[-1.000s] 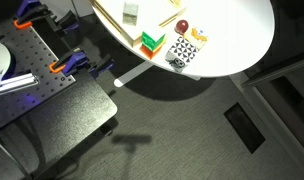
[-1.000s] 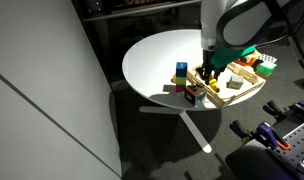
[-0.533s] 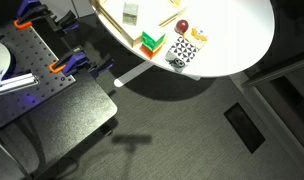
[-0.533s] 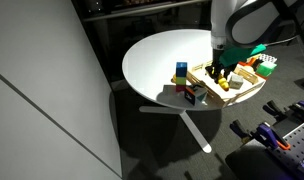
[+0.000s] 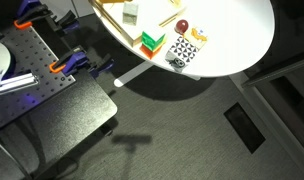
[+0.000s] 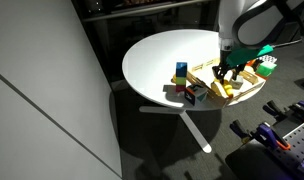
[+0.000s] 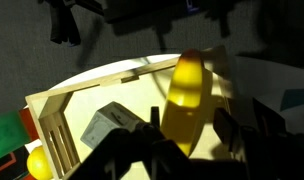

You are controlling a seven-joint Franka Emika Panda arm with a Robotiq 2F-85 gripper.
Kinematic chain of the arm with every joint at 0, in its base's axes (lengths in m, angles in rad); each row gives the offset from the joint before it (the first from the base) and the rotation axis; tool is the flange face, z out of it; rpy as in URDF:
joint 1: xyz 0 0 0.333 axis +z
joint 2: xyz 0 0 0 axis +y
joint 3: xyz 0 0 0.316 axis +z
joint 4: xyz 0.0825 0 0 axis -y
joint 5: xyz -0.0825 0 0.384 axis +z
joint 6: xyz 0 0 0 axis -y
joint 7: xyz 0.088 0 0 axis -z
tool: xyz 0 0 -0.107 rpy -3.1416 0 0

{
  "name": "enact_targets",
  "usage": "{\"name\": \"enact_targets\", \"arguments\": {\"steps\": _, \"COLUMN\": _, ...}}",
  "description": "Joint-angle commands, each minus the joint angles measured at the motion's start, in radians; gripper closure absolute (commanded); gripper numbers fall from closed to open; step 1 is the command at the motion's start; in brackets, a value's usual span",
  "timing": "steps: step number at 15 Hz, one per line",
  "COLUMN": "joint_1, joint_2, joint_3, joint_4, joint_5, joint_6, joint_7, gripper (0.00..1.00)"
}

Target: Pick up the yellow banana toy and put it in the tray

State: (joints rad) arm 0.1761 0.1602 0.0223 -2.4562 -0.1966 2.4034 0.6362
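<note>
Gripper [image 7: 185,145] fingers straddling near end of yellow banana toy [image 7: 187,90], clamped vs. let go: can't tell, wrist view alone shows toy smooth, glossy, curved, inside wooden tray [image 7: 87,92] outline, in an exterior view toy only a small yellow patch [image 6: 221,89] under gripper, tray at edge of white round table [image 6: 157,60].

No writing, brand, number or sign can be read in any view. Close up in the wrist view, the yellow banana toy [image 7: 187,90] and the wooden tray [image 7: 82,85] show no print. In an exterior view the black-and-white block [image 5: 182,52] bears only a pattern, too small to read.
</note>
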Motion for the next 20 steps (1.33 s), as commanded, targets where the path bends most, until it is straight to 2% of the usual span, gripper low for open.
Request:
{"name": "enact_targets", "arguments": {"steps": 1, "joint_1": -0.002, "joint_2": -0.019, "joint_3": 0.01, "joint_4": -0.018, "joint_5": -0.017, "joint_6": 0.009, "joint_7": -0.001, "gripper": 0.1}}
{"name": "enact_targets", "arguments": {"steps": 2, "joint_1": -0.002, "joint_2": -0.025, "joint_3": 0.015, "joint_4": -0.02, "joint_5": -0.004, "joint_6": 0.007, "joint_7": -0.013, "gripper": 0.01}}
{"name": "enact_targets", "arguments": {"steps": 3, "joint_1": -0.001, "joint_2": -0.03, "joint_3": 0.018, "joint_4": -0.021, "joint_5": -0.001, "joint_6": 0.006, "joint_7": -0.018, "gripper": 0.0}}
{"name": "enact_targets", "arguments": {"steps": 13, "joint_1": -0.006, "joint_2": -0.121, "joint_3": 0.064, "joint_4": -0.031, "joint_5": 0.068, "joint_6": -0.062, "joint_7": -0.103, "gripper": 0.0}}
{"name": "enact_targets", "arguments": {"steps": 20, "joint_1": -0.015, "joint_2": -0.229, "joint_3": 0.082, "joint_4": -0.025, "joint_5": 0.159, "joint_6": -0.256, "joint_7": -0.293, "gripper": 0.0}}
